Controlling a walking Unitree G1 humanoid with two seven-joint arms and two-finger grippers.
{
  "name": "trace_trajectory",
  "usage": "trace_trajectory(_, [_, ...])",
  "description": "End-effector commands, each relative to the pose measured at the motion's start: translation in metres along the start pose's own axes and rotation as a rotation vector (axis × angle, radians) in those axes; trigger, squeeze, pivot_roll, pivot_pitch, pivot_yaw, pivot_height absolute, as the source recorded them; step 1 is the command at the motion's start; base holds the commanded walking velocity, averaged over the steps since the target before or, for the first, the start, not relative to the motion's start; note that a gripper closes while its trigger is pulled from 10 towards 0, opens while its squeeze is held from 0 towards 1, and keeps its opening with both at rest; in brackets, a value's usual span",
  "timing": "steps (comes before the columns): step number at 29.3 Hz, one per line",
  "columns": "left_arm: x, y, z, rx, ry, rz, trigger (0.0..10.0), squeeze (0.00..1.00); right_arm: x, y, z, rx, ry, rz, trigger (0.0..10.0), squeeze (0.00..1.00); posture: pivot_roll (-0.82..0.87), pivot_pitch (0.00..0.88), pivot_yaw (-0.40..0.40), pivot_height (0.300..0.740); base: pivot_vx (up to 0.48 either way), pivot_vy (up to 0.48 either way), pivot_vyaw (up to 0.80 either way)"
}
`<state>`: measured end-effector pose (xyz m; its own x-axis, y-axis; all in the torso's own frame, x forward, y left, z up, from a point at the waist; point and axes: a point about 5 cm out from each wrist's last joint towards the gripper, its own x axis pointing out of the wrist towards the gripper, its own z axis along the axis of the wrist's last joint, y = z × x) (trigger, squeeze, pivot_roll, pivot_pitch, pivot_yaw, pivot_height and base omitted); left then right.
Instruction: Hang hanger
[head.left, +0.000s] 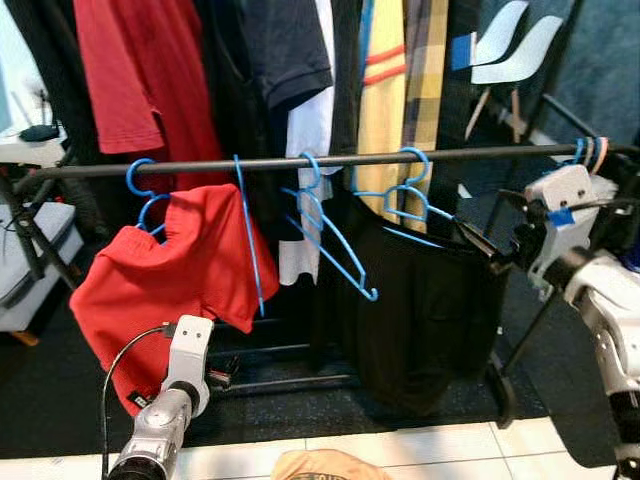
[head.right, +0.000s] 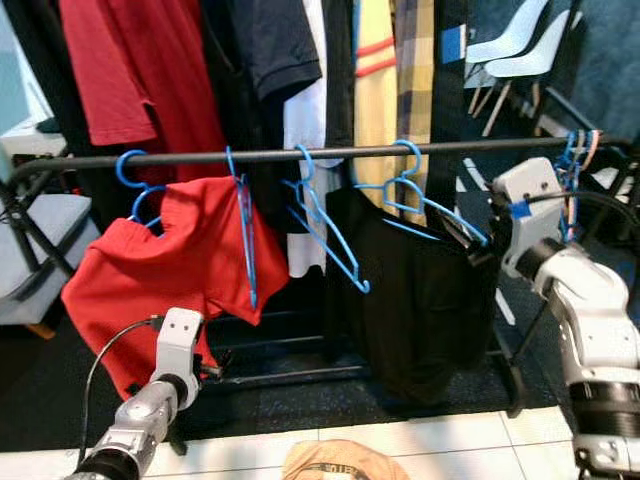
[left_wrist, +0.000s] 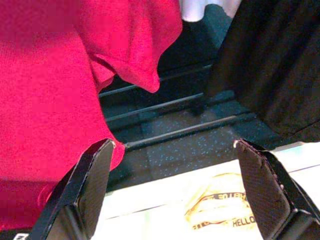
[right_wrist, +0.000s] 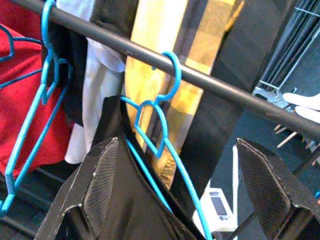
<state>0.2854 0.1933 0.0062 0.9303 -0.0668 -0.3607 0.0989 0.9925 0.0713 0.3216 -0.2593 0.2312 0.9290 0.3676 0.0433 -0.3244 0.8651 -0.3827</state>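
**Hanger on the rail, jaws released**

Hooked over the rail (head.left: 330, 160), right of centre: the blue hanger (right_wrist: 162, 117) carrying the black garment (head.left: 420, 320). Seemingly seated for good, though hard to confirm from the head views alone, since the hook is small there.

To finish the step well: draw the right gripper (right_wrist: 172, 185) straight back toward the near side, level, without brushing the hanger's sloping arm. Check first that the hook sits fully over the rail and not on its lip. Avoid snagging the black cloth just below the fingers. Leave the neighbouring empty hangers (head.left: 325, 235) untouched.

Pose of the right arm: raised at the right, wrist near rail height, fingers pointing left and away toward the hanger's shoulder. Jaws spread wide, grasping nothing, with hook and rail framed between the two fingers.

Pose of the left arm: low, at the near left, below the red shirt (head.left: 170, 280). Left gripper (left_wrist: 175, 190) aimed down at the rack's base bars and the pale floor, jaws likewise released, empty.
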Motion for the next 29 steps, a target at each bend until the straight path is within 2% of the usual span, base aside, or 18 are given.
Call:
trace_trajectory(1, [-0.003,0.004,-0.005,-0.012,0.021,0.015,10.0,0.00,0.006,0.007,-0.003,0.009,0.010,0.023,10.0,0.00,-0.06,0.000,0.005,0.740,0.000,0.000,0.00])
trace_trajectory(6, [-0.005,0.005,-0.008,-0.021,0.024,0.013,10.0,0.00,0.015,0.004,0.004,0.008,-0.008,0.032,10.0,0.00,-0.06,0.000,0.004,0.740,0.000,-0.369,0.00])
trace_trajectory(12, [-0.006,0.003,-0.009,-0.024,0.021,0.015,10.0,0.00,0.018,0.011,0.006,0.028,-0.025,0.072,10.0,0.00,-0.06,0.006,0.002,0.740,0.000,-0.461,0.00])
trace_trajectory(14, [-0.006,0.002,-0.008,-0.022,0.021,0.018,10.0,0.00,0.017,0.019,0.009,0.062,-0.060,0.135,10.0,0.00,-0.06,0.009,0.006,0.740,0.000,-0.459,0.00])
trace_trajectory(17, [-0.006,0.002,-0.008,-0.022,0.021,0.018,10.0,0.00,0.017,0.019,0.009,0.062,-0.060,0.135,10.0,0.00,-0.06,0.009,0.006,0.740,0.000,-0.458,0.00])
trace_trajectory(18, [-0.005,0.002,-0.008,-0.024,0.021,0.018,10.0,0.00,0.016,0.023,0.010,0.067,-0.058,0.170,10.0,0.00,-0.06,0.012,0.005,0.740,0.000,0.000,0.77])
trace_trajectory(22, [-0.005,0.002,-0.007,-0.030,0.016,0.030,10.0,0.00,0.016,0.020,0.011,0.073,-0.056,0.159,10.0,0.00,-0.06,0.012,0.006,0.740,0.000,0.000,0.77])
trace_trajectory(29, [-0.005,0.004,-0.006,-0.030,0.011,0.040,10.0,0.00,0.014,0.012,0.013,0.054,-0.045,0.160,10.0,0.00,-0.07,0.017,0.008,0.740,0.000,0.000,0.00])
